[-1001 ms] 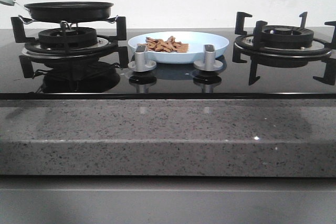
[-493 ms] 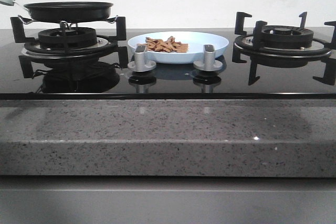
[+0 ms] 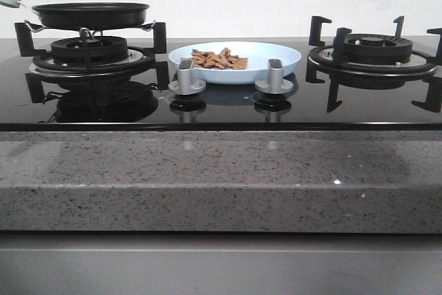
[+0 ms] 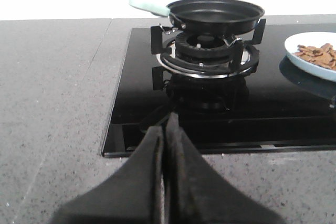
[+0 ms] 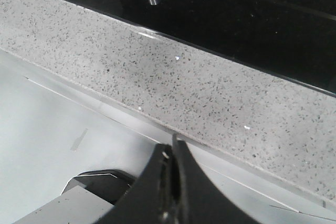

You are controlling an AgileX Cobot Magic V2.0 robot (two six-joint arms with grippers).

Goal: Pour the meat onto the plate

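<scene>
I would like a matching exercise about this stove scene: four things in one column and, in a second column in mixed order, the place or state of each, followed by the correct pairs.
Things:
1. meat
2. plate
3. frying pan
4. right burner

Places or states:
A. bare, with nothing standing on it
B. heaped in the pale dish
C. on the glass hob between the two burners
D. empty, resting on the left burner's grate

Pairs: 1-B, 2-C, 3-D, 4-A
</scene>
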